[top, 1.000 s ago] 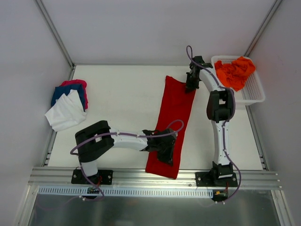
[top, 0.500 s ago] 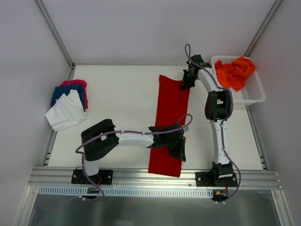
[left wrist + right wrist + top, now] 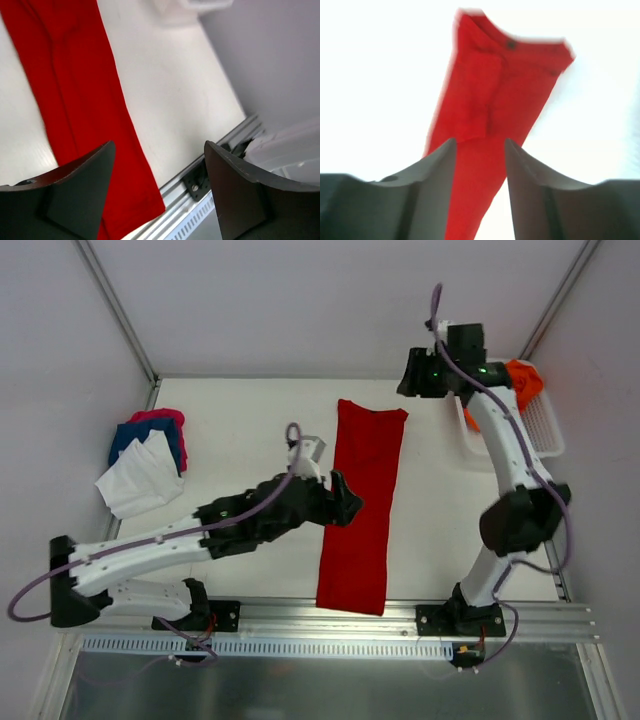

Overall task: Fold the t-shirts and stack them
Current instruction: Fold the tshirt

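Note:
A deep red t-shirt (image 3: 362, 502) lies flat as a long narrow strip, running from close to the far edge to the near edge. My left gripper (image 3: 347, 508) hovers raised just over its left edge, open and empty; the left wrist view shows the red t-shirt (image 3: 70, 95) below the left gripper (image 3: 160, 190). My right gripper (image 3: 410, 375) hangs high beyond the shirt's far right corner, open and empty. In the right wrist view the red t-shirt (image 3: 495, 90) lies under the right gripper (image 3: 480, 165). White (image 3: 135, 480), blue (image 3: 130, 435) and pink (image 3: 160, 417) t-shirts are stacked at the left.
A white mesh basket (image 3: 545, 435) stands at the far right with orange t-shirts (image 3: 527, 380) in it, partly hidden by my right arm. An aluminium rail (image 3: 330, 618) runs along the near edge. Grey walls enclose the table on three sides.
Both grippers have let go of the red t-shirt and risen. The left arm swung back to the left, the right arm lifted toward the far right. The shirt now lies straight.

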You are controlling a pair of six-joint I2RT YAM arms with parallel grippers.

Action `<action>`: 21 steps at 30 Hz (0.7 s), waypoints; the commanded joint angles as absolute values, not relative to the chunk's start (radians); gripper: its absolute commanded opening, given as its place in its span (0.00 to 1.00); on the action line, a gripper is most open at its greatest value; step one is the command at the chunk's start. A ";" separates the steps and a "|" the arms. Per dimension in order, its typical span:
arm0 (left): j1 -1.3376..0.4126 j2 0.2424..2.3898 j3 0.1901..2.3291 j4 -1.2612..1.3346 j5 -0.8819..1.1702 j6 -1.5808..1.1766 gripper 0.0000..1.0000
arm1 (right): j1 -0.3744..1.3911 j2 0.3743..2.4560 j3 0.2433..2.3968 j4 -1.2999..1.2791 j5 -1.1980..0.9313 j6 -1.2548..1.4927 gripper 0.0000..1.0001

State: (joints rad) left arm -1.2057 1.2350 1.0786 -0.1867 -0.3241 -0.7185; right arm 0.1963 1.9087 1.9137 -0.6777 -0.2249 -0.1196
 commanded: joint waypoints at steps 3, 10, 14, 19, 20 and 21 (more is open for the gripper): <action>-1.215 0.973 0.959 -0.265 -0.558 -0.614 0.73 | 0.222 1.357 1.708 -0.767 -0.291 -0.115 0.58; -1.209 0.922 0.755 -0.293 -0.526 -0.695 0.50 | 0.281 0.810 1.128 -0.673 -0.184 0.049 0.65; -1.209 1.000 0.629 -0.291 -0.540 -0.814 0.47 | 0.285 0.597 0.930 -0.782 -0.153 0.127 0.64; -1.209 1.139 0.542 -0.287 -0.479 -0.943 0.48 | 0.290 0.379 0.691 -0.940 -0.087 0.213 0.67; -1.210 1.155 0.531 -0.279 -0.463 -0.959 0.48 | 0.296 0.327 0.677 -0.951 -0.113 0.254 0.68; -1.212 1.166 0.516 -0.269 -0.425 -0.992 0.48 | 0.299 0.296 0.661 -0.951 -0.138 0.271 0.68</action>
State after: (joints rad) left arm -1.2049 1.1374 0.5446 -0.2897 -0.4816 -0.8677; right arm 0.2848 0.3828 0.6865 -0.8833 -0.1356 0.1593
